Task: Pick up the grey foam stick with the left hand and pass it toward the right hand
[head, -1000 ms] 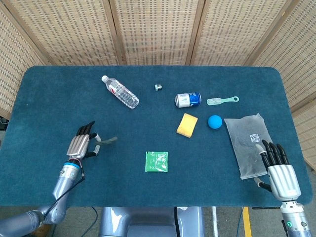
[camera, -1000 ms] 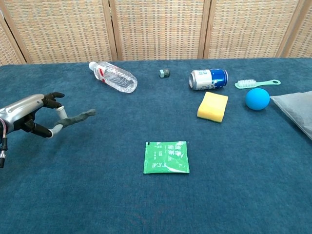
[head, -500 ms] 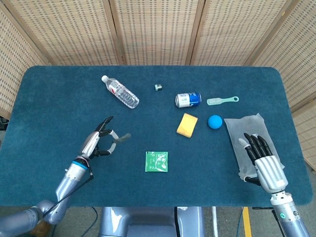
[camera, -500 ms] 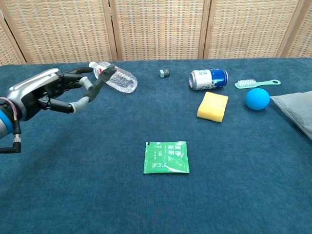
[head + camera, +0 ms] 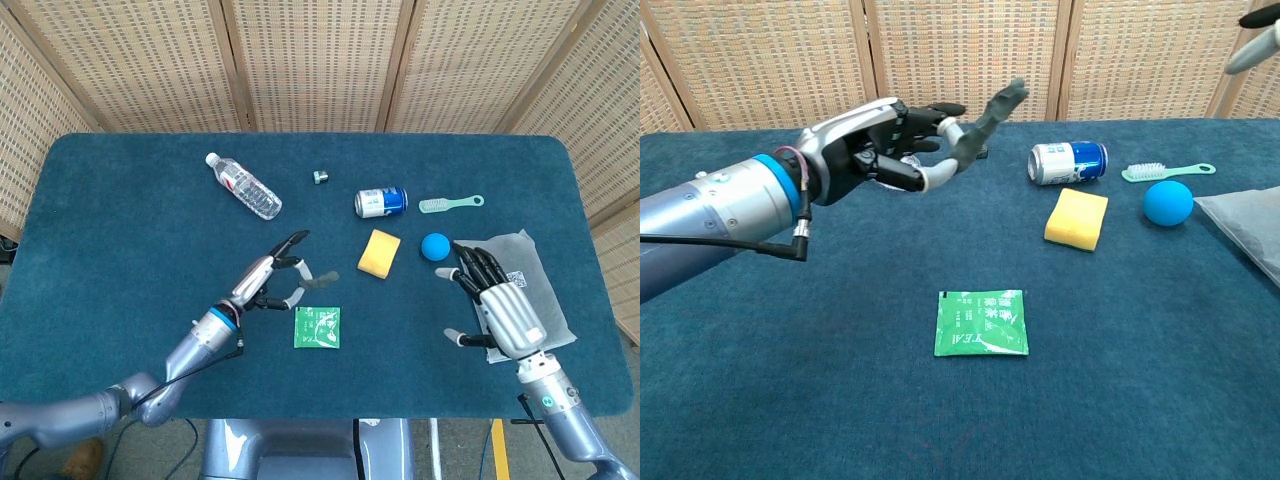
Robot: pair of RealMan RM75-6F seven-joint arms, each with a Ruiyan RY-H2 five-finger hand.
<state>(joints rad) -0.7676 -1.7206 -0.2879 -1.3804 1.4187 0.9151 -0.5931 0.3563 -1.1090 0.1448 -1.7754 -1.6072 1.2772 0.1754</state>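
Matt grey foam stick (image 5: 318,284), brushed-metal left hand (image 5: 268,281) (black fingers), napped blue table cloth (image 5: 120,220), glossy can (image 5: 381,201)

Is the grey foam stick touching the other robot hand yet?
Apart. The head view shows the grey foam stick in the left robot hand, with bare table before the right robot hand.

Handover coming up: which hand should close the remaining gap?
Probably both. The left hand holds the grey foam stick above the table; the right hand moves in, open, apart.
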